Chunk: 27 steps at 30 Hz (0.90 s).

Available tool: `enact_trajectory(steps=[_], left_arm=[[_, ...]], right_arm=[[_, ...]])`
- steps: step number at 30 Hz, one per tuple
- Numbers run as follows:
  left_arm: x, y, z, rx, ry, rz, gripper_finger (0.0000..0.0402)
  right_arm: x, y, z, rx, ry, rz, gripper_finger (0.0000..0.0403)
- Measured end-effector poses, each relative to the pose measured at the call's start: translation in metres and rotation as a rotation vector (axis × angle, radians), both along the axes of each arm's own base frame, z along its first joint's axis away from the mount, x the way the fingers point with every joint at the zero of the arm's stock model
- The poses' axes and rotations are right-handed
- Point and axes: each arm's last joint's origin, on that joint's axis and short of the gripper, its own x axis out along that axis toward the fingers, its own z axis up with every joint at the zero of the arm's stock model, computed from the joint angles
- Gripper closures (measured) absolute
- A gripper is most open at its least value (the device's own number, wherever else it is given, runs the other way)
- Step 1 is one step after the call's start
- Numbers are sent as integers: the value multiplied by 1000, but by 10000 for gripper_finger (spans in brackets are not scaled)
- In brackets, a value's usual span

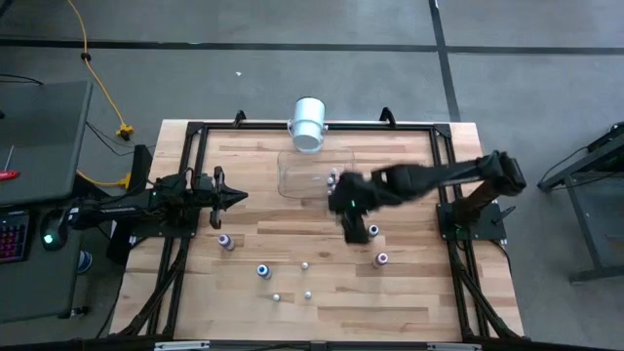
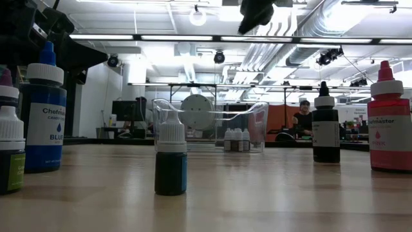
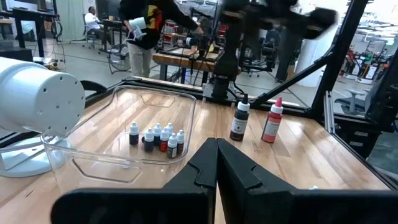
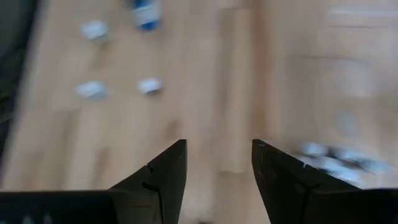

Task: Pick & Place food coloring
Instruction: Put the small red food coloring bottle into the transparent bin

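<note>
Nearest the low camera, food coloring bottles [image 2: 170,161] are standing scattered in front of the clear tub [image 1: 292,175]. The right gripper [image 1: 351,219] is hanging open and empty just before the tub; several bottles [image 3: 158,138] are sitting inside it. The left gripper [image 1: 237,197] is waiting closed beside it.

high: straight down | low: table-level | both share clear tub [image 1: 314,174]

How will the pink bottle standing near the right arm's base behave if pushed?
The pink bottle stands tall on a narrow base, so it probably tips rather than slides. Its round body suggests it would roll on the table once down. Being small, it is likely light.
</note>
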Motion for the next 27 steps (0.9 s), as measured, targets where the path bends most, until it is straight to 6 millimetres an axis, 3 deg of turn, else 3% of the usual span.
enact_trajectory(steps=[5,12,17,27], left_arm=[[0,0,0,0,0,0,401],[0,0,0,0,0,0,401],[0,0,0,0,0,1,401],[0,0,0,0,0,1,401]], right_arm=[[-9,41,-17,28,50,156,233],[-6,67,-40,70,79,155,233],[16,79,-52,138,94,148,233],[73,90,-71,97,130,242,233]])
